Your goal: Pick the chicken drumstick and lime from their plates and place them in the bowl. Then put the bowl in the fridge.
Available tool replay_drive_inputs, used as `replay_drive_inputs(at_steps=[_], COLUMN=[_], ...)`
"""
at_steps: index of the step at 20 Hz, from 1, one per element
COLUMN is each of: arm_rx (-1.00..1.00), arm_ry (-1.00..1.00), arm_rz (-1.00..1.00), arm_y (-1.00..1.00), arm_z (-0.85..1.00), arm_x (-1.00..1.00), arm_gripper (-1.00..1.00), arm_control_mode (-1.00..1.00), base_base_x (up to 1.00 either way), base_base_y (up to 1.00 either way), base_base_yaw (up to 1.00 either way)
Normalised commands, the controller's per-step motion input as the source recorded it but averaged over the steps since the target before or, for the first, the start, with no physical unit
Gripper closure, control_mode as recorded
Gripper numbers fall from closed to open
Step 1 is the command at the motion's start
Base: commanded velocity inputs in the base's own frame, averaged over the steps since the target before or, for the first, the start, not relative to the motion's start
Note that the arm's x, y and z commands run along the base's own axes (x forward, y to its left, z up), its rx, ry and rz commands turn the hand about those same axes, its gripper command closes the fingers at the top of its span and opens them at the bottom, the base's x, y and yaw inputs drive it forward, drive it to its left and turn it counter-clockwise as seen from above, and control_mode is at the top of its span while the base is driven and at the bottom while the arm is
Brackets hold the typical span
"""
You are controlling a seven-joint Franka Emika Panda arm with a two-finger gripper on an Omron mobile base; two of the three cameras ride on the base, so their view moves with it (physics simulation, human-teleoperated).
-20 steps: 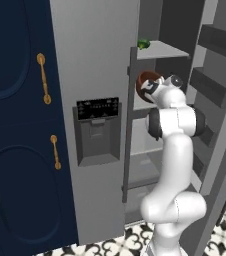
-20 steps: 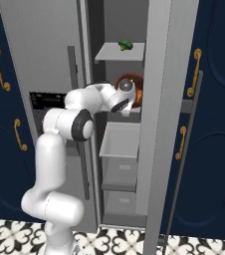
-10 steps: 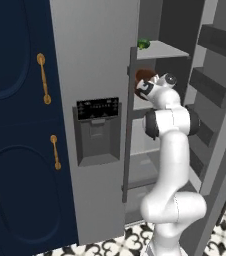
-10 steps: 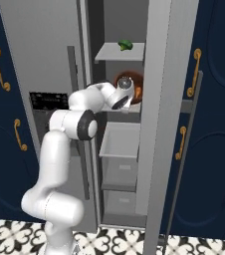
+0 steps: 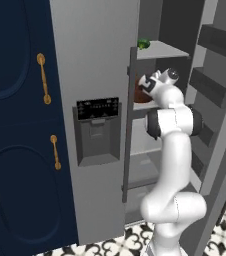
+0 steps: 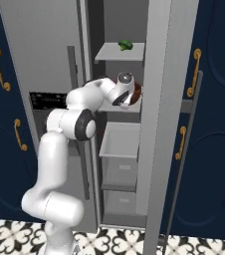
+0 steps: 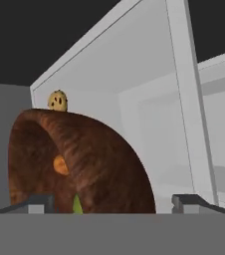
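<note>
Two dark fingertips (image 7: 31, 203) of the hand (image 7: 115, 203) stand wide apart, released, either side of the bowl (image 7: 79, 164), gripping nothing. The bowl sits on a middle shelf (image 6: 130, 106) inside the open fridge (image 5: 97, 60), with an orange bit and a green sliver showing inside it.

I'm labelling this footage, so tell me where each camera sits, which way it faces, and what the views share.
Left base view: behind-left, facing the fridge; arm at lower right.
Right base view: behind-right, facing the shelves; arm at lower left, gripper by the bowl.
Hand view: on the hand, facing the bowl; fingertips spread wide.
Shared: the bowl on a shelf.
</note>
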Motion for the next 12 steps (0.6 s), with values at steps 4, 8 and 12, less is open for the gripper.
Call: replay_drive_inputs(at_steps=[4, 8, 12], arm_rx=[0.0, 0.0, -0.01], arm_ry=[-0.1, -0.12, -0.01], arm_rz=[0.0, 0.0, 0.02], arm_y=[0.03, 0.34, 0.57], arm_z=[0.36, 0.35, 0.32], arm_x=[-0.79, -0.97, -1.0], arm_gripper=[-1.0, -1.0, -1.0], arm_control_mode=[-1.0, -1.0, -1.0], base_base_x=[0.0, 0.0, 0.0], base_base_y=[0.0, 0.0, 0.0], base_base_yaw=[0.0, 0.0, 0.0])
